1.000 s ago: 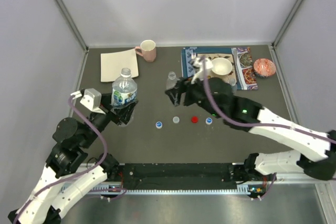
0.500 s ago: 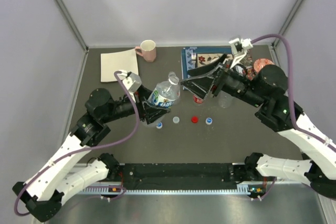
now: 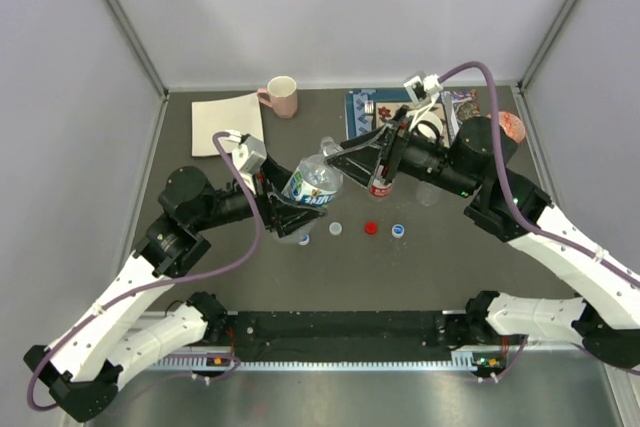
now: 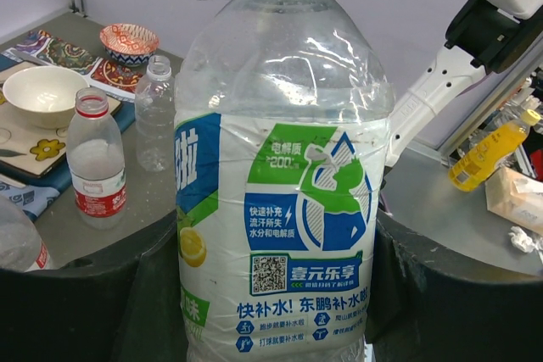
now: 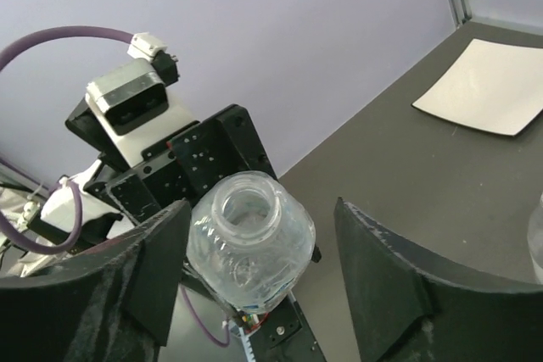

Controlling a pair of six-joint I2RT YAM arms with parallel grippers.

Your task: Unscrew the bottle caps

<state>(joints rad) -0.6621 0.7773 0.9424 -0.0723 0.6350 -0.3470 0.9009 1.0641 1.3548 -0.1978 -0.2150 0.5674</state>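
mug (image 3: 283, 97): pink, upright, far edge of table (image 3: 300, 277), handle to its left | paper (image 3: 227, 123): white sheet, flat, just beside mug, to its left | mat (image 3: 362, 117): patterned, far right | white bowl (image 4: 38, 95): on mat | red bowl (image 4: 128, 42): patterned, at mat's right end

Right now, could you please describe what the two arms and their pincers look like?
The left arm and right arm match: white shells on the long links, black round joints, a looping purple cable and a pale grey camera box at the wrist. The left pincer and right pincer are black, each with two broad matte fingers.
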